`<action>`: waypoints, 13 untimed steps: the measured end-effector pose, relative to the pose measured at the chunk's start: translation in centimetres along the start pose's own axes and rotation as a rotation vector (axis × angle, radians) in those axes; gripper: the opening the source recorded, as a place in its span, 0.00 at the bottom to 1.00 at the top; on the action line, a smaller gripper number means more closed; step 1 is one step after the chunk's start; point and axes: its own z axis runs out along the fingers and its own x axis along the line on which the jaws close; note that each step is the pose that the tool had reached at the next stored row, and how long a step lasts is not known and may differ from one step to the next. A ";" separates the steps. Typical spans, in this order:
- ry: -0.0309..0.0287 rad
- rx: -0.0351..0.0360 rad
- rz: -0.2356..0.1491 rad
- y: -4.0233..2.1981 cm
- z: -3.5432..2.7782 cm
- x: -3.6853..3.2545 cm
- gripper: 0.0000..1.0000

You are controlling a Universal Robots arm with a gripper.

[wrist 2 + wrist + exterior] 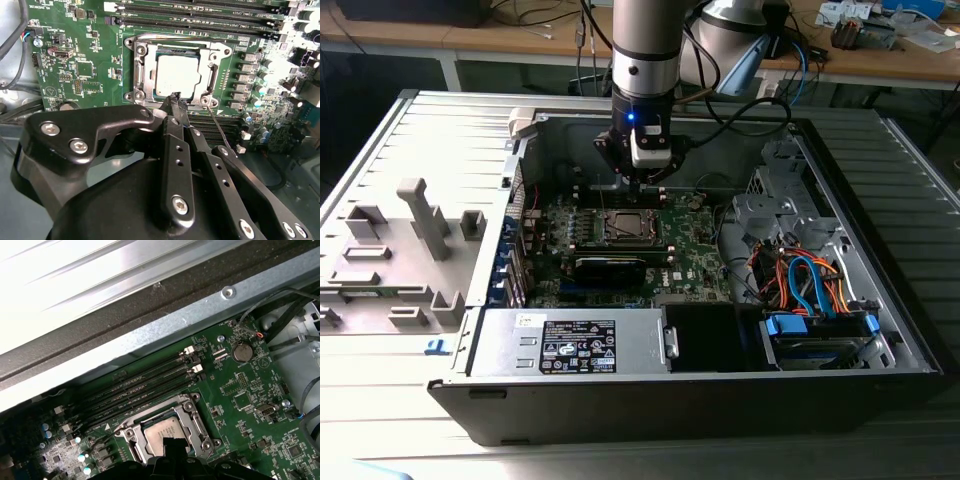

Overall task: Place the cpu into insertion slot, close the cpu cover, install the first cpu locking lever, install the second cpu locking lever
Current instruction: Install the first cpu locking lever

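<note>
Silvery-grey, the cpu [176, 75] lies seated in the insertion slot [177, 50] just beyond the gripper [177, 100]. The cpu cover [142, 75] lies flat around it. The gripper's black fingers [172, 145] are drawn narrow, tips together at the cover's near edge. A thin wire lever [220, 127] slants just beside them, above the green board [80, 70].

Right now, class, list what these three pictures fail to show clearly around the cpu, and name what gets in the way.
Second wrist view: the cpu cover's near edge is hidden behind the end effector.
First wrist view: one edge of the cpu is covered by the end effector's black tip.
Exterior view: the insertion slot is too small to tell whether it is latched.
</note>
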 end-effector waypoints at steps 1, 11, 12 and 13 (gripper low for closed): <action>0.0000 -0.0001 -0.004 0.00 0.00 0.00 0.11; 0.0000 -0.0001 -0.014 0.00 0.00 0.00 0.11; -0.0001 -0.0001 -0.015 0.00 0.00 0.00 0.11; -0.0001 -0.0002 -0.015 0.00 0.00 0.00 0.11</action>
